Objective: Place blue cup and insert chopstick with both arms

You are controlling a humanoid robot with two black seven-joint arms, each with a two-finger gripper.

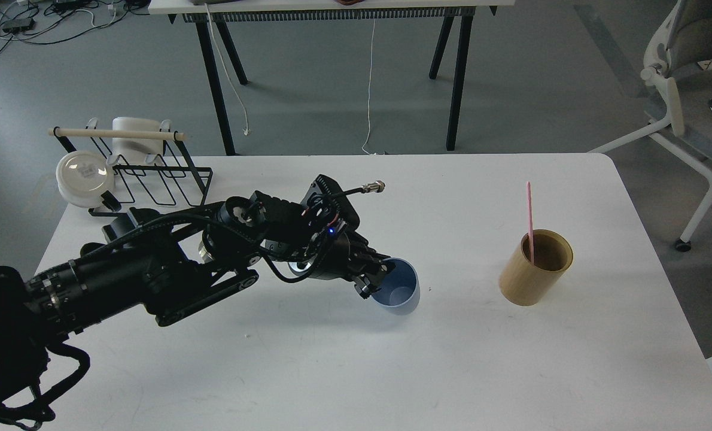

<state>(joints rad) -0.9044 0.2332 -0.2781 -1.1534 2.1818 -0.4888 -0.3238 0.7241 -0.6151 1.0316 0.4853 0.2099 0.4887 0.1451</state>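
Observation:
The pale blue cup [399,288] stands nearly upright on the white table [356,371] near its middle, mouth up. My left gripper [375,276] is shut on the cup's left rim, one finger inside and one outside. The left arm reaches in from the lower left. The pink chopstick [529,219] stands upright in the tan bamboo holder [534,267] at the right. Part of my right arm shows at the right edge.
A black wire rack [152,173] with a beige wooden rod [116,134] and white dishes stands at the table's back left. An office chair [685,84] is off the table's right side. Another table's legs stand behind.

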